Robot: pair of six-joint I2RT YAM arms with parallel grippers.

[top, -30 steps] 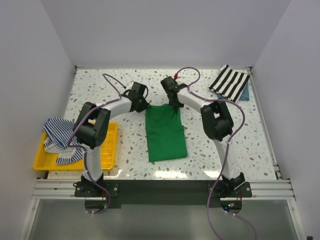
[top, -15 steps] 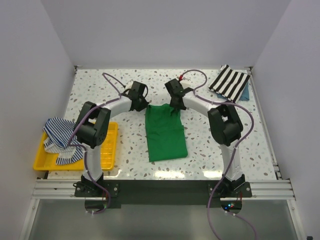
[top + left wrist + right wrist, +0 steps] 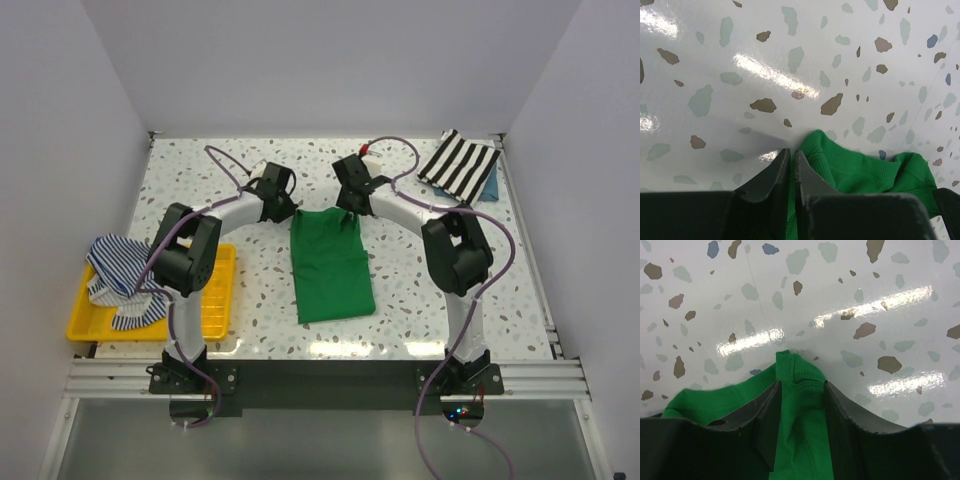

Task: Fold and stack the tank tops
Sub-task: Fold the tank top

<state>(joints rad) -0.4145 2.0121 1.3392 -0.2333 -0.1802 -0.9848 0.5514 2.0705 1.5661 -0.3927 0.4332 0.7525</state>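
The green tank top [image 3: 332, 265] lies flat on the table, folded into a long strip, with its straps at the far end. My left gripper [image 3: 293, 212] is at its far left corner, shut on a pinch of the green cloth [image 3: 865, 170], which shows between the jaws [image 3: 791, 151]. My right gripper [image 3: 347, 212] is at the far right strap. Its jaws stand apart [image 3: 801, 385] and the green strap [image 3: 795, 367] lies loose between them. The navy-and-white striped tank top [image 3: 115, 268] is bunched on the yellow tray at the left.
The yellow tray [image 3: 215, 300] sits at the table's near left edge. A black-and-white striped cloth [image 3: 458, 165] lies in the far right corner on top of something blue [image 3: 490, 188]. White walls close in the table on three sides.
The right arm's elbow has swung out to the right and its wrist has shifted slightly. Its jaws are still parted around the strap. The left arm and the green top have not moved.
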